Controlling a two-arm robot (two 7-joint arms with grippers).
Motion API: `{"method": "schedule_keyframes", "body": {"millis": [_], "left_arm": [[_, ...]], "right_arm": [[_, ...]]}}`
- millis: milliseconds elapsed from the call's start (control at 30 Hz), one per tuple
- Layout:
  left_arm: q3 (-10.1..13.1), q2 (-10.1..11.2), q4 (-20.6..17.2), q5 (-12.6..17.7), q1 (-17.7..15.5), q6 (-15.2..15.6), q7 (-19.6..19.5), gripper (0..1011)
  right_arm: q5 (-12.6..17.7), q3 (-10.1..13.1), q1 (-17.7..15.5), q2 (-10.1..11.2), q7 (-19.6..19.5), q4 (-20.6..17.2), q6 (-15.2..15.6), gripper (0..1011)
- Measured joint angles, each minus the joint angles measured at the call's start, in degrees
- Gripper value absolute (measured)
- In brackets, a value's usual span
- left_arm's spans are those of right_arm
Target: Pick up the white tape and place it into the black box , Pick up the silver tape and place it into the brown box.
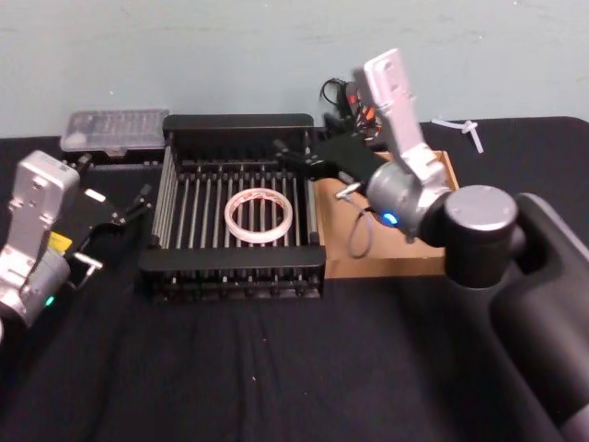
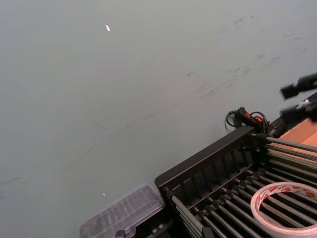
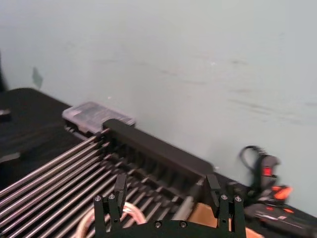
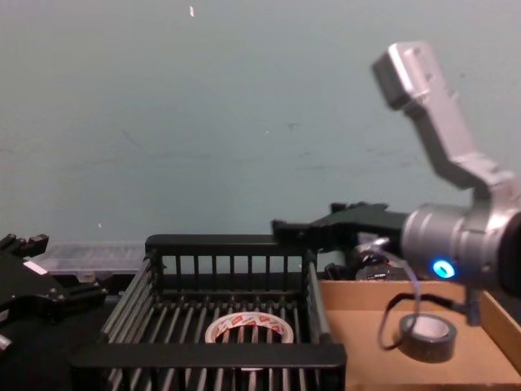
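Observation:
The white tape (image 1: 259, 215) lies flat on the barred floor of the black box (image 1: 237, 122), seen also from the chest (image 4: 248, 330) and from the left wrist (image 2: 285, 208). The silver tape (image 4: 429, 336) rests on the floor of the brown box (image 4: 366, 326), which my right arm largely covers in the head view (image 1: 405, 262). My right gripper (image 1: 293, 158) hovers open and empty over the crate's far right corner, its fingers (image 3: 120, 191) spread. My left gripper (image 1: 138, 204) is open beside the crate's left wall.
A clear plastic case (image 1: 115, 129) sits behind the crate at the back left. A black and red tool with a cable (image 1: 354, 106) lies behind the cardboard tray. A small white piece (image 1: 469, 129) is at the back right. A thin cable (image 1: 359, 230) hangs from my right wrist.

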Motion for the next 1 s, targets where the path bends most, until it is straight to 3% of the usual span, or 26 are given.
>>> {"method": "schedule_keyframes", "body": {"millis": [233, 433, 667, 1000], "left_arm": [[0.0, 0.0, 0.0, 0.0, 0.0, 0.0, 0.0, 1001], [0.0, 0.0, 0.0, 0.0, 0.0, 0.0, 0.0, 1001], [0.0, 0.0, 0.0, 0.0, 0.0, 0.0, 0.0, 1001], [0.0, 0.0, 0.0, 0.0, 0.0, 0.0, 0.0, 1001]], "right_arm": [[1.6, 4.0, -3.3, 2.9, -1.6, -5.9, 0.6, 1002], [1.8, 6.9, -5.9, 4.6, -3.7, -8.2, -0.1, 1003], [0.5, 9.1, -8.7, 6.2, -5.6, -9.0, -1.3, 1002], [-1.7, 11.2, -11.6, 6.7, -6.7, -7.9, -3.0, 1002]]}}
